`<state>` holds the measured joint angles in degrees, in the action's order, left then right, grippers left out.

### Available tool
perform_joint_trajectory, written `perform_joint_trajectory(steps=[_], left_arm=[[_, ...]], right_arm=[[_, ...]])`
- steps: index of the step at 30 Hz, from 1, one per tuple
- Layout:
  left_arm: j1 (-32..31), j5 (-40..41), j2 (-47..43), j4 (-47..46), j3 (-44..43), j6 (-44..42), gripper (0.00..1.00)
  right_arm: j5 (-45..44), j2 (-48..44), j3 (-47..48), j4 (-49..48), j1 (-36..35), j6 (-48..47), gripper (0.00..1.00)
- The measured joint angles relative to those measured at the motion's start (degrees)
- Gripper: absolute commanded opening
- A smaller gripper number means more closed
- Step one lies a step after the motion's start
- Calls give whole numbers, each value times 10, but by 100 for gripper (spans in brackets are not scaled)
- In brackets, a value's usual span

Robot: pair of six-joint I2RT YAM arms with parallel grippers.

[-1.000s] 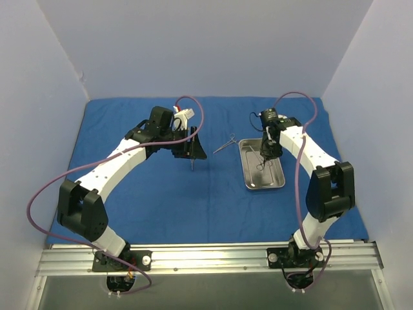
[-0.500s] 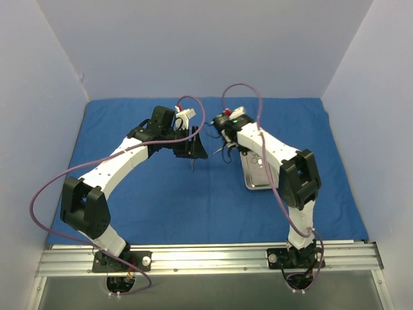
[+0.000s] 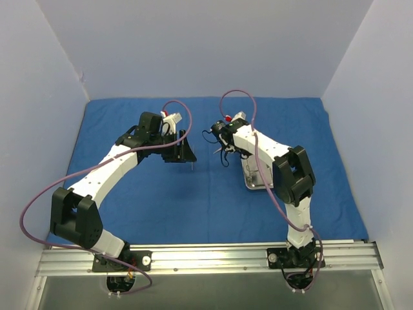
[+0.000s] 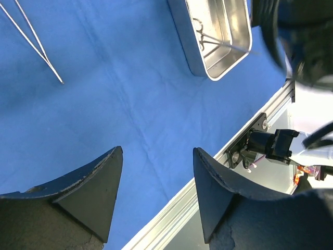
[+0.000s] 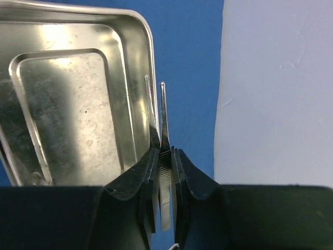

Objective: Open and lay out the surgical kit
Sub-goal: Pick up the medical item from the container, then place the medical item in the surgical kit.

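Note:
The deep-blue drape (image 3: pixel 161 200) lies spread flat over the table. On it at centre right stands the steel tray (image 3: pixel 253 181), half hidden under my right arm. My right gripper (image 3: pixel 226 154) hangs left of the tray, shut on a thin silver instrument (image 5: pixel 163 112) whose tips stick out past the fingers beside the tray (image 5: pixel 67 104). My left gripper (image 3: pixel 185 150) is open and empty above the cloth, left of the right one. In the left wrist view another ring-handled instrument (image 4: pixel 205 39) lies in the tray (image 4: pixel 184 36), and one with thin tips (image 4: pixel 52 72) rests on the drape.
Pale walls close in the table on the left, back and right. An aluminium rail (image 3: pixel 206 255) with both arm bases runs along the near edge. The right arm's purple cable (image 3: pixel 235 93) loops above its wrist.
My right arm swung left from over the tray to beside it, carrying the instrument. My left gripper shifted a little left and toward the near edge, still open.

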<state>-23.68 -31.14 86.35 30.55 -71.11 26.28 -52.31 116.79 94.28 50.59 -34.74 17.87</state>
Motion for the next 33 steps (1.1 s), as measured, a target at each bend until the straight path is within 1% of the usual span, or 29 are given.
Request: perform_joint_trajectory(steps=[4,6,9,13,16,20,24,28,33], left_arm=[[0,-7,0,-3,0,1,65],[0,-13,0,-4,0,1,65],[0,-28,0,-13,0,1,68],[-2,-39,-2,-33,0,3,69],[-3,-39,-2,-48,-2,12,69],[-4,-36,-2,-63,-7,32,69],[-6,-24,-2,-77,-23,45,69],[-9,-15,-2,-86,-33,48,69],[-16,-1,-1,-88,-33,50,69]], right_arm=[[54,-1,0,-4,27,0,0],[119,-8,3,-13,40,-2,0],[236,-38,14,-38,56,4,0],[361,-99,43,-82,57,57,0],[417,-136,52,-123,43,110,0],[460,-153,52,-171,12,173,0],[485,-149,50,-194,-15,214,0],[494,-148,50,-202,-31,233,0],[500,-146,52,-205,-32,244,0]])
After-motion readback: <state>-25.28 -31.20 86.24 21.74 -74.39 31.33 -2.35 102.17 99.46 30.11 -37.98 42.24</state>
